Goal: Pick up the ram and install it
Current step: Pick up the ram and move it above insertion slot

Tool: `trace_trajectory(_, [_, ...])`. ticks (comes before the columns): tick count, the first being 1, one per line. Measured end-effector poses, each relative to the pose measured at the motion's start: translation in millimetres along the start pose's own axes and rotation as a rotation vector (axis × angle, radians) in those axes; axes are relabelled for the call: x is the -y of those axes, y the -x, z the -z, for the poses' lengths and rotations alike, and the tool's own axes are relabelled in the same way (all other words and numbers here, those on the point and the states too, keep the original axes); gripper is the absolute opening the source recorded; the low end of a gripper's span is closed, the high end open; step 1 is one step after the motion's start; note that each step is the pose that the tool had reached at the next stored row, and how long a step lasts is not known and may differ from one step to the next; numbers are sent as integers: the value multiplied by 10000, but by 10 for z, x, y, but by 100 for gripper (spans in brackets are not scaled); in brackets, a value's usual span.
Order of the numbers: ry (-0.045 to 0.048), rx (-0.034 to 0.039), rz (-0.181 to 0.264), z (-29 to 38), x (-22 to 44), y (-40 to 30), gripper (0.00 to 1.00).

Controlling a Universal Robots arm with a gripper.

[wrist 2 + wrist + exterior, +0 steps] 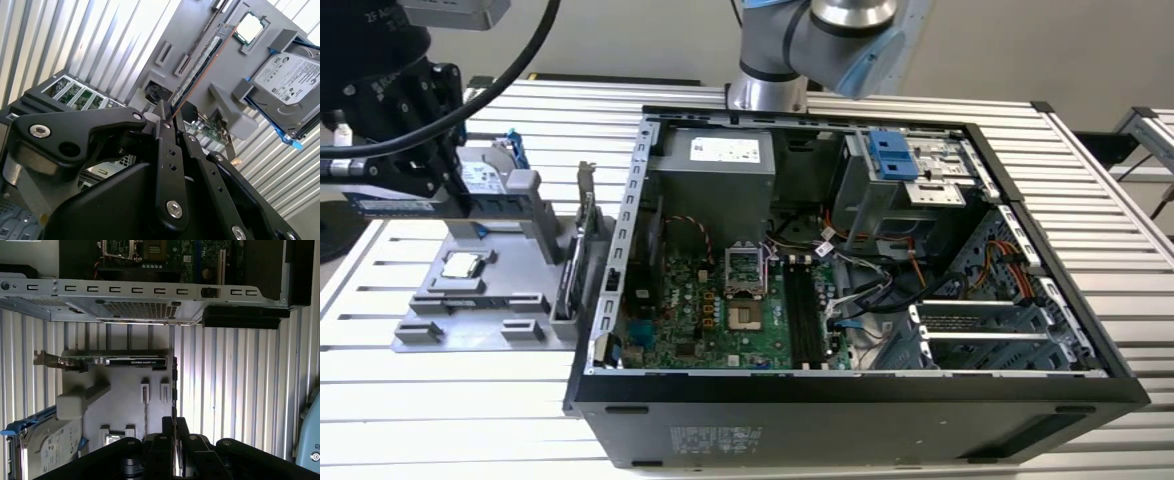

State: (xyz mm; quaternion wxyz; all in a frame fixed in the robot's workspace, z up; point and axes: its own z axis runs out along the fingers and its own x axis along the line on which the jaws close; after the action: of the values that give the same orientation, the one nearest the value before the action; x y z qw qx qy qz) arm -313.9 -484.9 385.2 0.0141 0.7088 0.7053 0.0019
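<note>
Pinching the middle of the ram (202, 62), a long, thin, dark green circuit-board stick, the black metal gripper (172, 117) has its two fingers drawn close together on the board's flat faces. In the second wrist view the stick runs away from the fingertips at a slant, showing a row of black chips down its length and a copper-coloured strip along one long edge. In the first wrist view the ram (174, 385) is edge-on, a thin dark line rising from between the fingers towards the open black computer case (150, 292). It lies over the edge of the grey moulded plastic holder tray (120, 400); whether it touches the tray I cannot tell. On that tray sit a boxy silver hard drive (287, 80) in blue rails, a small square silver processor chip (250, 26), and a larger dark card with a metal bracket (115, 361) on the side nearest the case. In the exterior view the ram (394, 206) shows as a dark horizontal strip under the gripper at the exterior view's left, well apart from the green motherboard (707, 310) inside the case, all on the ribbed white metal table (454, 400).
</note>
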Motion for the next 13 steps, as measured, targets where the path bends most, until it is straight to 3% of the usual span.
trace_trajectory(13, [0, 0, 0, -3, -155, -1, 0])
